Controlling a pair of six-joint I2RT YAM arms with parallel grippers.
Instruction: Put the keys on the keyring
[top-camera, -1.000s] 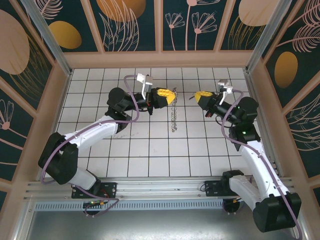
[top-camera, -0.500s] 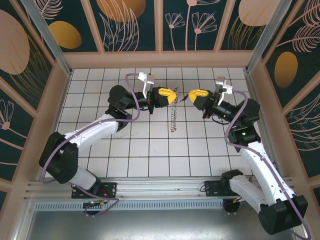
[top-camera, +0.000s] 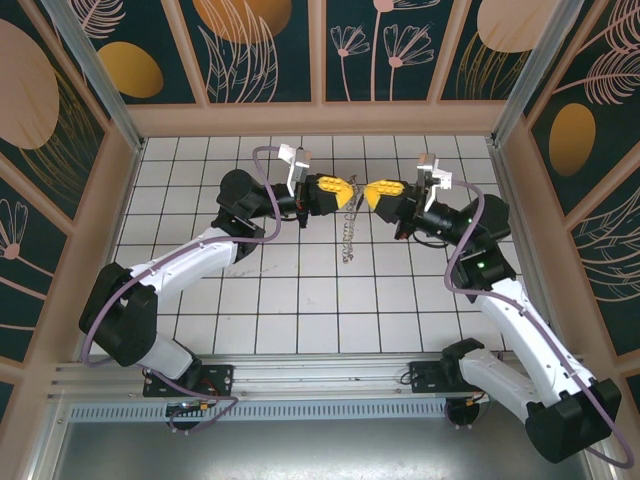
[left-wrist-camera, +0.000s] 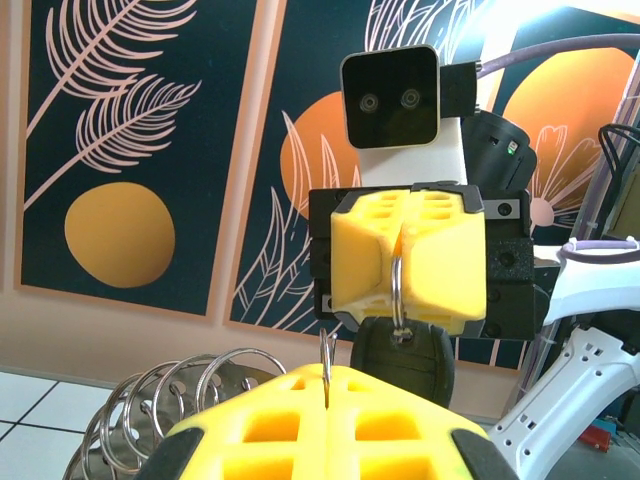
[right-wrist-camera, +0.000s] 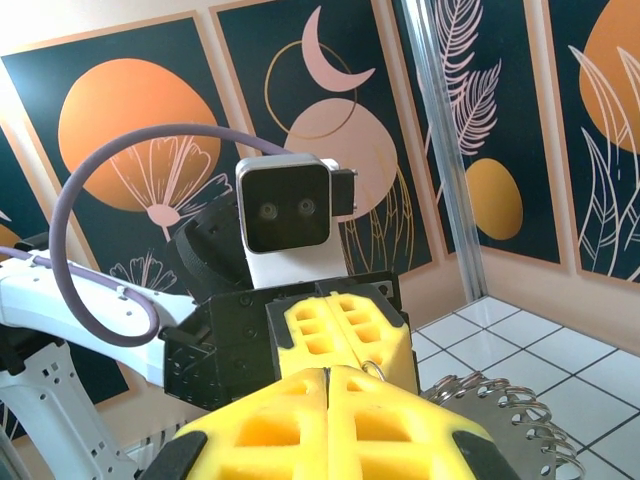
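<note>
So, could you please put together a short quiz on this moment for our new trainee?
1. True or false: the left gripper stands wide open.
2. In the left wrist view, what hangs just below the yellow pads of the right gripper? A) a black-headed key B) a purple cable C) a screwdriver
3. In the top view, which gripper does the keyring dangle from?

Key:
1. False: it is shut, with a thin bit of metal pinched between its pads.
2. A: the key hangs there on a thin ring pinched between the pads.
3. The right gripper.
</note>
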